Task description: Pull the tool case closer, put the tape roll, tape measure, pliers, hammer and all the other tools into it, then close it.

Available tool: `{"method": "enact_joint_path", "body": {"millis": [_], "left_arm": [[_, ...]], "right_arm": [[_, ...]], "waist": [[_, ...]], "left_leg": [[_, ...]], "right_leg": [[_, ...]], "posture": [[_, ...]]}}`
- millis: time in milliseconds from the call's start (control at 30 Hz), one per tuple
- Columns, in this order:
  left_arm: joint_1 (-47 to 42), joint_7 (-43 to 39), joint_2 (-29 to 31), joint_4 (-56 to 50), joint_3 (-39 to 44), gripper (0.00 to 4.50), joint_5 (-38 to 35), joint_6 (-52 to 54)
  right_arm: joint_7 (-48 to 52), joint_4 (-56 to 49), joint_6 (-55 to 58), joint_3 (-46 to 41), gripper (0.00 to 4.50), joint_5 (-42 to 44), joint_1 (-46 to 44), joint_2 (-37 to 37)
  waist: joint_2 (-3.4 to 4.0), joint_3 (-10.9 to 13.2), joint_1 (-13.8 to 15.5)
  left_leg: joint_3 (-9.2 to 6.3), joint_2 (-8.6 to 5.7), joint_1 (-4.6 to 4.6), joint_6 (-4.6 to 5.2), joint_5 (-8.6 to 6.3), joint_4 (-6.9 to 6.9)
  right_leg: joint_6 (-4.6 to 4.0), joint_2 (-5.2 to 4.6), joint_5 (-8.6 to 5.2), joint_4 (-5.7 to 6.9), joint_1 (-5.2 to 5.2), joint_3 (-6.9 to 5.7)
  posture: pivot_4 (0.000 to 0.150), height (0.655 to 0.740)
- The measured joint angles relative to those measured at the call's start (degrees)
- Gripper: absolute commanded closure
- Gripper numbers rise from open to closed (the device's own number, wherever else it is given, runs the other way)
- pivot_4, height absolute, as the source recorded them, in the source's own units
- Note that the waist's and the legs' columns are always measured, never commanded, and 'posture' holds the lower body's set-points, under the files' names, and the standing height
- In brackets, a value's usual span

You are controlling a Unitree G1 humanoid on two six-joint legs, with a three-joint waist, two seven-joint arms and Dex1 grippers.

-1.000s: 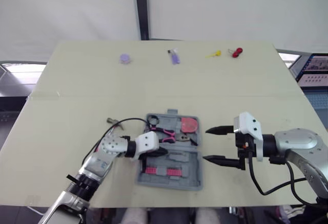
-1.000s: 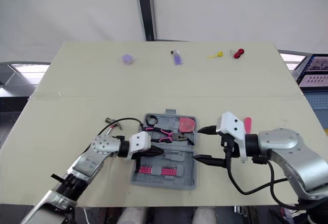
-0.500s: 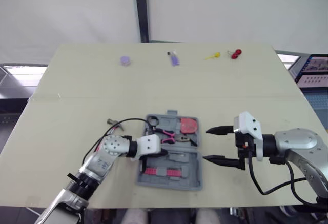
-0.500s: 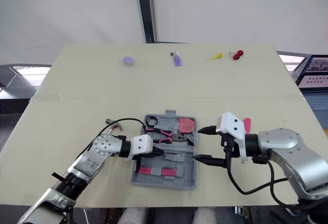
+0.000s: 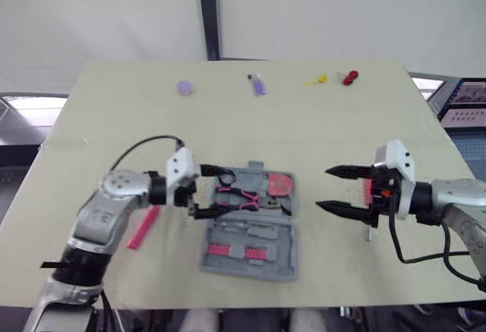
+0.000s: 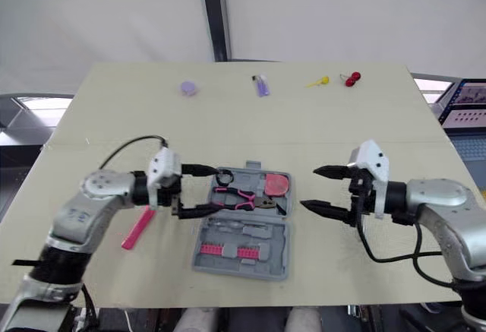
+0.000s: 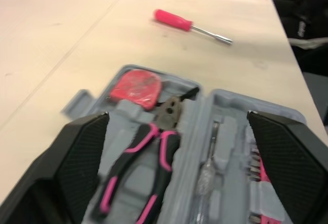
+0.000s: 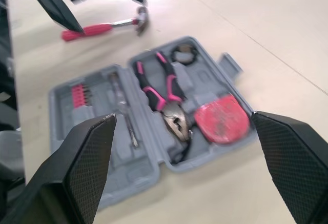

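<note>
The left claw (image 5: 220, 190) is wide open and holds nothing. Its tips sit at the left edge of the open grey tool case (image 5: 262, 233). Right by the tips are the black tape roll (image 5: 225, 178) and the pliers (image 5: 239, 197) with pink and black handles. Both are in the far half of the case. The red tape measure (image 5: 279, 186) lies next to them. The case sits near the front of the desk (image 5: 228, 127), between the two claws.

The right claw (image 5: 324, 188) is wide open too, and empty, a little to the right of the case. A pink screwdriver (image 7: 171, 20) lies on the desk behind it. The hammer (image 8: 102, 28) lies on the desk left of the case.
</note>
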Motion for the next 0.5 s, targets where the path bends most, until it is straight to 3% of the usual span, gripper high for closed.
{"method": "enact_joint_path", "body": {"millis": [233, 500], "left_arm": [[10.39, 4.59, 6.01, 5.12, 17.58, 0.01, -1.78, 0.98], [24.18, 10.04, 8.40, 17.86, 32.33, 0.01, 1.83, -8.41]], "right_arm": [[-1.65, 15.84, -7.38, -7.98, 0.00, -5.35, 5.05, -0.10], [-5.91, 28.49, -15.30, -14.42, 0.00, -9.38, 8.49, 1.38]], "waist": [[0.05, 0.03, -1.13], [0.06, 0.03, -1.56]], "left_leg": [[0.07, 0.01, 0.09, 0.00, 0.00, -0.26], [0.24, 0.01, 0.22, -0.01, 0.01, -0.61]], "right_leg": [[0.00, 0.00, 0.00, -0.03, -0.05, 0.01], [0.00, -0.01, 0.00, -0.18, -0.08, 0.04]], "posture": [[0.150, 0.7400], [0.150, 0.7400]]}}
